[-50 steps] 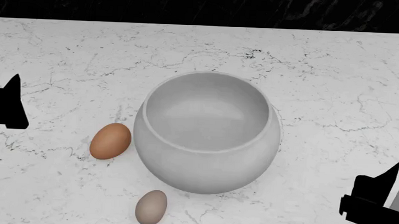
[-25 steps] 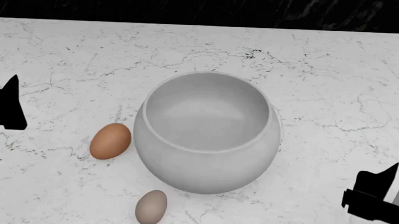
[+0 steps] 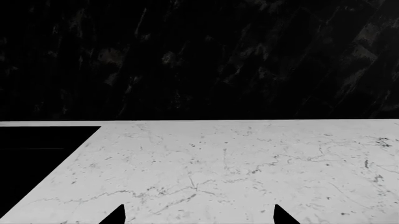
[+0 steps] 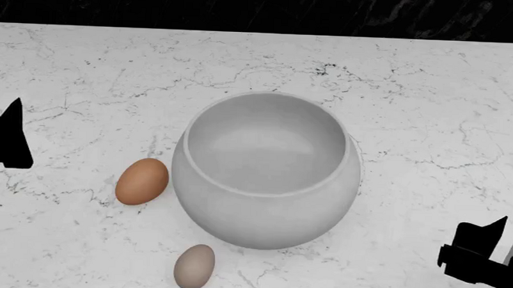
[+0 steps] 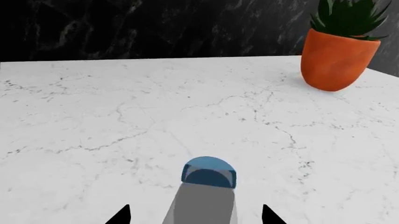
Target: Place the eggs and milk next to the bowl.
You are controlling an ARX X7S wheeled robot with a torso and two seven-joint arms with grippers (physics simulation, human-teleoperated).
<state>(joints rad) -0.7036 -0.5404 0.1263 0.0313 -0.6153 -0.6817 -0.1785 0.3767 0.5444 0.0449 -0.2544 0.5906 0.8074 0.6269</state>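
Between the right gripper's two dark fingertips, spread apart: the milk, a pale grey bottle, blue cap on top, body standing upright on the white marble counter. No contact visible between fingertips and bottle, so open around it rather than clamped. Further ahead and off to one side, well apart from the bottle: an orange pot with a spiky green plant, against a black marble wall.

From the head view, low at the right edge, the same gripper as a black shape, a sliver of bottle just beside it, well apart from the bowl sitting left of it at mid-counter. On the bowl's far side from that gripper, the orange-brown egg, almost touching the bowl's belly; nearer the robot, the grey-beige egg, close to the bowl's base but apart.

Far left, the left gripper, well apart from both eggs. Through its wrist camera, fingertips spread wide over bare marble, holding nothing.
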